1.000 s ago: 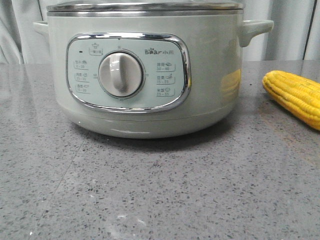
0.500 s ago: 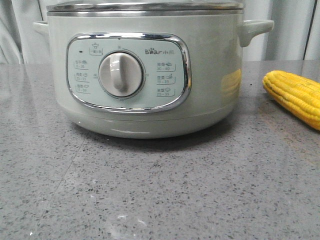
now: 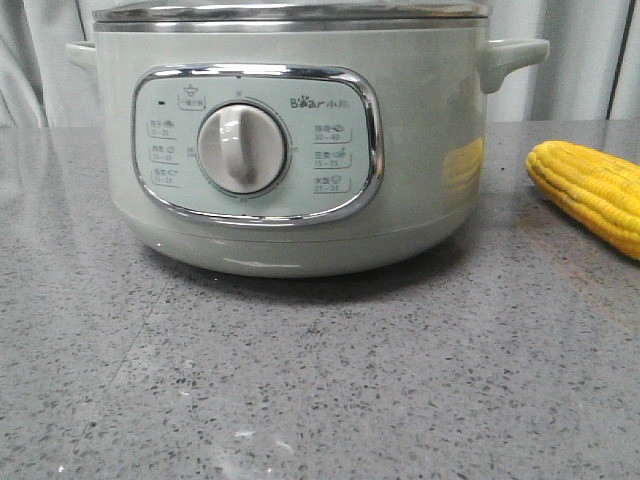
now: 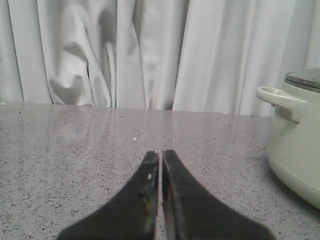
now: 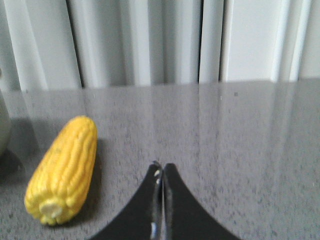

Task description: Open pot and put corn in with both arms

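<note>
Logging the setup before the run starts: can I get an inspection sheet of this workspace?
Surface: grey speckled counter, dry, faint smudges near the front edge.
Job's things: pot upright, lid on; corn lying on the counter to the pot's right, not touching it.
Clutter: nothing seen.
Hands: left hand shut, holding nothing, low over the counter; right hand shut, holding nothing, beside the corn.
Cables: nothing seen.
Surroundings: pale curtain behind the counter.

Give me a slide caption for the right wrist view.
Closed right claw rests empty above the grey table, beside the yellow corn.
</note>
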Controlling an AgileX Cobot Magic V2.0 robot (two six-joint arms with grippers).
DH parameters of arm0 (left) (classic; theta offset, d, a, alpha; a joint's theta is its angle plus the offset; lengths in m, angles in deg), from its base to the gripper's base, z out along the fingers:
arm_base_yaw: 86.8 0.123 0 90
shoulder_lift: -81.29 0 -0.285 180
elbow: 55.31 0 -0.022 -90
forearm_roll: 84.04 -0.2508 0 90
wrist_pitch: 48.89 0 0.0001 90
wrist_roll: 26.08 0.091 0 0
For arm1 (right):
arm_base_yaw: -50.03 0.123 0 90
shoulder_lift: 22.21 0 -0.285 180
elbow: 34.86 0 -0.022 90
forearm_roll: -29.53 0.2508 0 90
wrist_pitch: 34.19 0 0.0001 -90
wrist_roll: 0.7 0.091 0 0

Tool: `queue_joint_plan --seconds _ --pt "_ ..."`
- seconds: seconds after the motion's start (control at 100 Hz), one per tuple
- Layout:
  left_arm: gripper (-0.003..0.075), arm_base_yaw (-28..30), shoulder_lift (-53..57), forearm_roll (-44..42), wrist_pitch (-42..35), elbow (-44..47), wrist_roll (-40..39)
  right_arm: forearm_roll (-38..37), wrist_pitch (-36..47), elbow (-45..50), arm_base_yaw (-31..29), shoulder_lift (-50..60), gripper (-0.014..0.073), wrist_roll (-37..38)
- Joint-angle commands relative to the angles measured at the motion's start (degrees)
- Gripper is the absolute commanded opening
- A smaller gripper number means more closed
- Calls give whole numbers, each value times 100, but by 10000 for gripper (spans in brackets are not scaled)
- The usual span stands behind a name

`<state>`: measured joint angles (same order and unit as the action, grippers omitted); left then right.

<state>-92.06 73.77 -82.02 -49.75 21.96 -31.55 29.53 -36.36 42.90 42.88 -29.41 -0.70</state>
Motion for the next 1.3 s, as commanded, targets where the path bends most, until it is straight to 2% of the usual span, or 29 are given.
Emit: queue_joint_plan --seconds 0.0,0.24,0.38,0.49,0.61,0.79,1.03,1.08,1.15,1.27,1.29 --pt "-20 -44 172 20 -473 130 1 0 664 108 -42 126 -64 -54" --pt "-21 -44 172 20 -709 92 1 98 470 -190 -42 126 -64 -44" --pt "-21 -44 145 20 -607 -182 1 98 -556 -788 -31 59 -64 -44" --pt "-21 -44 -112 -5 -190 -628 1 98 -1208 -1338 -31 -223 -64 -44" --pt "-21 -44 -737 -148 -122 -1141 1 98 -1724 -1906 -31 -753 -64 -44" --pt "-20 -44 -1907 -145 -135 -1956 1 251 -2990 -2871 -31 -1766 -64 -44" --pt "-15 -44 -2775 -145 -818 -2398 1 604 -2486 -3120 -31 -2298 -64 -44" --pt "18 -44 -2893 -145 -1021 -2398 1 604 -2503 -3108 -31 -2309 -64 -44" --pt "114 -44 -3064 -151 -1315 -2398 1 604 -2512 -3108 -31 -2309 -64 -44" --pt "382 -44 -3399 -257 -1784 -2398 1 604 -2502 -3098 -31 -2309 -64 -44" --pt "409 -44 -3442 -267 -1833 -2398 1 604 -2502 -3098 -31 -2309 -64 -44"
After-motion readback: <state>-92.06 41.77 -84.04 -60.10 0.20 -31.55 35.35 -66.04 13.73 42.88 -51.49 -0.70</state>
